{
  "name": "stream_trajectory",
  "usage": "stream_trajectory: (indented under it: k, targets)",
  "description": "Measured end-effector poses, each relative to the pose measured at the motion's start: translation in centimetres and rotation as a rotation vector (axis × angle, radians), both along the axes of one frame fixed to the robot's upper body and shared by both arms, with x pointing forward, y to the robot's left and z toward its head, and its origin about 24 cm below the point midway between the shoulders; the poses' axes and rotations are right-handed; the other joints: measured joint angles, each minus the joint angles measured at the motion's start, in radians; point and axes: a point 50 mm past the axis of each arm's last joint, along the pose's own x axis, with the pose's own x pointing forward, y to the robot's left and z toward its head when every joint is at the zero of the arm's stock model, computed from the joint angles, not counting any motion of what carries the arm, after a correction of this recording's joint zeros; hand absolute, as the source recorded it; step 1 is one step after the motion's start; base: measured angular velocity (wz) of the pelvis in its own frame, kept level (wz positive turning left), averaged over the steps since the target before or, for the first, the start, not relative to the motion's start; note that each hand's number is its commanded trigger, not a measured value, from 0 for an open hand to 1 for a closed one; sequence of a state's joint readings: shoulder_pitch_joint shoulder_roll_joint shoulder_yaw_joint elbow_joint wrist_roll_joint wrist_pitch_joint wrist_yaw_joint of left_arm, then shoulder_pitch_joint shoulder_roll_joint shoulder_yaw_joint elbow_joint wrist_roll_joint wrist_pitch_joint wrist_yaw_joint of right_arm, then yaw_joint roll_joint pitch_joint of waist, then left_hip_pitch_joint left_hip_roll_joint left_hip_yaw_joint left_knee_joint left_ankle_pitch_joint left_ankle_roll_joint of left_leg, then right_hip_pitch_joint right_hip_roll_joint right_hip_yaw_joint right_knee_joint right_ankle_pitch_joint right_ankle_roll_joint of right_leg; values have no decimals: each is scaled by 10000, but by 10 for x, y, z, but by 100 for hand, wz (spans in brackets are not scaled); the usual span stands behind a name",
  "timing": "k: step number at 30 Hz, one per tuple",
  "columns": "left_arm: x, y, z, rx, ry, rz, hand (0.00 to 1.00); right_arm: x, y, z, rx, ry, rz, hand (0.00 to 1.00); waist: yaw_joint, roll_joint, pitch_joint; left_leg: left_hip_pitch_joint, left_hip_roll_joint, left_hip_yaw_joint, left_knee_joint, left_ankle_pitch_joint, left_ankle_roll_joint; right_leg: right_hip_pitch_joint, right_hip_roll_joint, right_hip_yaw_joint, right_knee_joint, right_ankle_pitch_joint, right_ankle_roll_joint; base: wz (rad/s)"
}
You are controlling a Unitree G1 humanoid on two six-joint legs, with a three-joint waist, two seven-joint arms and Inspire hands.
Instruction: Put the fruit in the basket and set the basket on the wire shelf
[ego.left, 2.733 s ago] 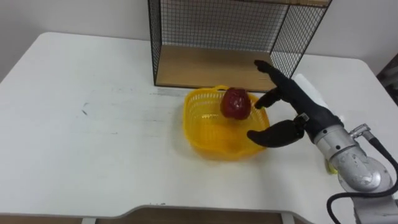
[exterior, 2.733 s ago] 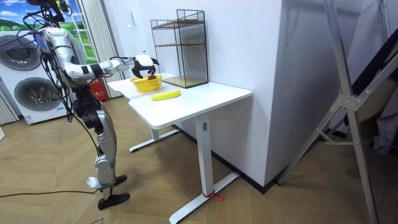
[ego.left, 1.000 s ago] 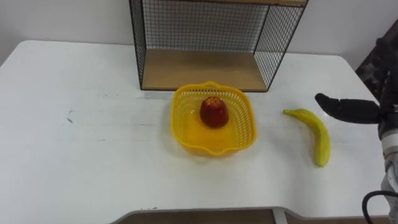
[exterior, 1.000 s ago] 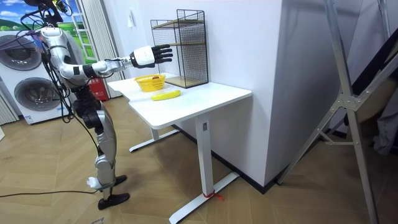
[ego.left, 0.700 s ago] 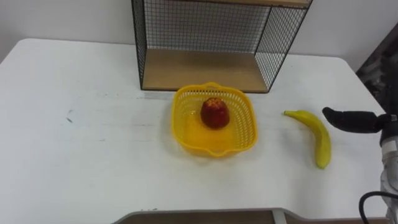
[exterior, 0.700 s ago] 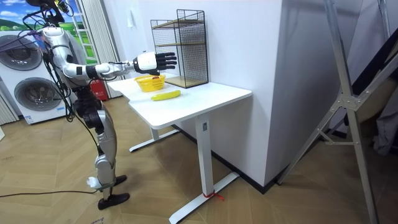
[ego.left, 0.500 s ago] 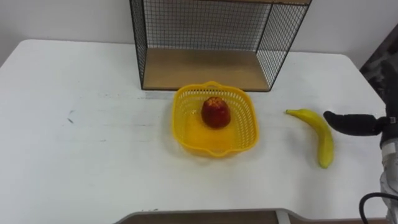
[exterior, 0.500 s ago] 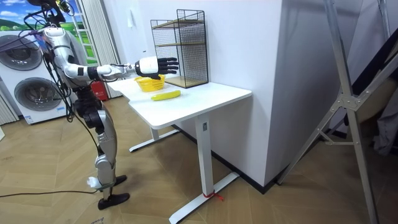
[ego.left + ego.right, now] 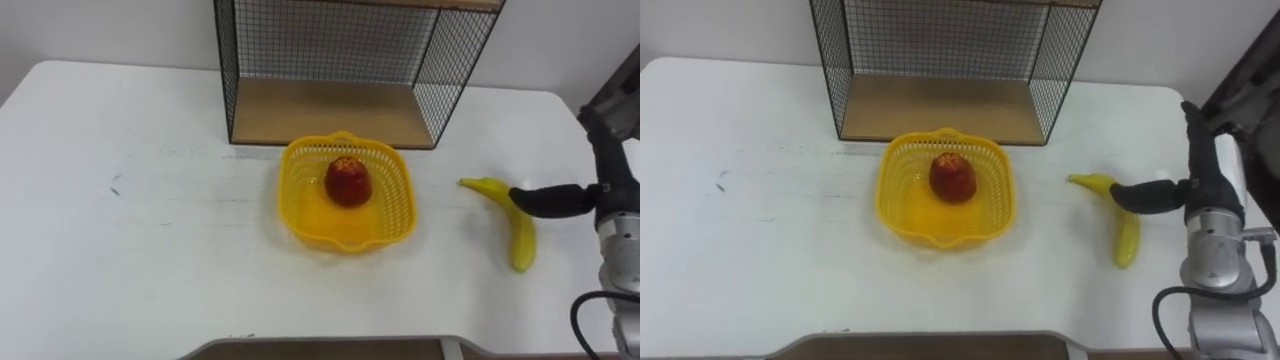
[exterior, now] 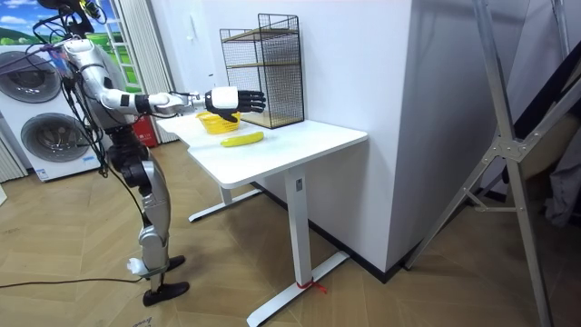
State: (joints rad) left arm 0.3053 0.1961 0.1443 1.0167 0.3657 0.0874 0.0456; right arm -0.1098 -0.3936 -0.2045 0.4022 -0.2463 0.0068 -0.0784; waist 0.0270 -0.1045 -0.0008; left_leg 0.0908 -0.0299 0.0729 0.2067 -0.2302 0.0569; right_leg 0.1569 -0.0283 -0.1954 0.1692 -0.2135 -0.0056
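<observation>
Right hand (image 9: 552,200) is open: fingers straight in the room view, nothing held. It hangs over the tabletop (image 9: 150,250).

Key relation: the banana (image 9: 507,218) lies just left of the hand and below it. A dark finger crosses over the banana's upper half. Contact can't be told from the eye views; the room view suggests the hand is raised clear of it. The banana's long axis runs roughly away-to-toward the robot, curved, stem end far-left. The right arm is the obvious one to take it.

Basket (image 9: 345,200) sits further left of the hand, past the banana, with the apple (image 9: 347,182) already inside. Wire shelf (image 9: 340,70) stands ahead-left of the hand, just behind the basket.

The tabletop is white, smooth and flat. The robot stands at its edge, with washing machines (image 10: 41,136) behind and a wood floor (image 10: 363,291).
</observation>
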Motion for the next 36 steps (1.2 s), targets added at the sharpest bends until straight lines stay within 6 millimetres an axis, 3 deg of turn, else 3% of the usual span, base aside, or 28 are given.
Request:
stream_trajectory:
  k: [6, 13, 20, 36]
  targets:
    - [4, 0, 1, -50, -128, -56, 0, 3, 10, -11, 48, 769, 597, 0, 84, -17, -3, -114, -2, -72, 106, 0, 0, -46, -43, -34, 1, 0, 0, 3]
    - [3, 1, 1, -9, -43, -20, 0, 7, 7, -19, 320, 1227, 505, 0, 103, -36, 3, -108, -12, -186, 154, 0, 0, 25, -44, -118, 5, 0, -1, 5]
    - [2, 2, 1, -14, 19, -21, 0, -4, 6, -46, 745, 2802, 659, 0, 108, -59, 9, -112, -27, -222, 129, 0, 0, 44, -42, -211, 15, 1, 0, 1]
    - [-1, 4, 1, 60, 271, 57, 0, -6, -1, -55, 1285, 3372, 415, 0, 105, -39, 12, -88, -34, -332, 165, 0, -1, 154, -11, -309, 8, 1, -1, 1]
